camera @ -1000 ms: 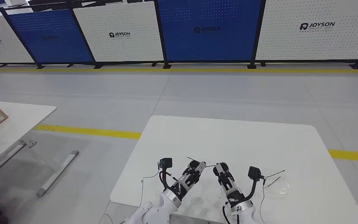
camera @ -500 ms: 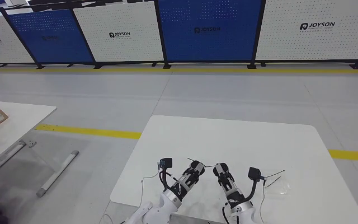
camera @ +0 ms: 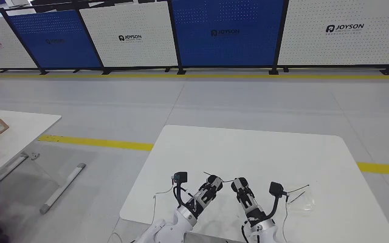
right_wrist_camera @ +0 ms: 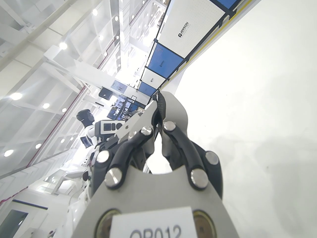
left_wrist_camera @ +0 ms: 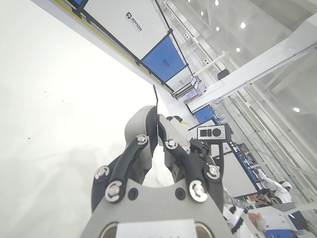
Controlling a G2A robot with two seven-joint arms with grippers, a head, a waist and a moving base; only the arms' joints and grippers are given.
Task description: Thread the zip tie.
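Gap narrower: left hand (camera: 212, 180)

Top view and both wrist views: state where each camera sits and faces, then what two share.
Top view: above the arms, looking down and forward at the table; both forearms, the left hand and the right hand show.
Left wrist view: on the left wrist, looking along the left hand, shut on the zip tie, across the table.
Right wrist view: on the right wrist, looking along the shut right hand toward the partition panels.
Shared: all three show the table and the partition panels.
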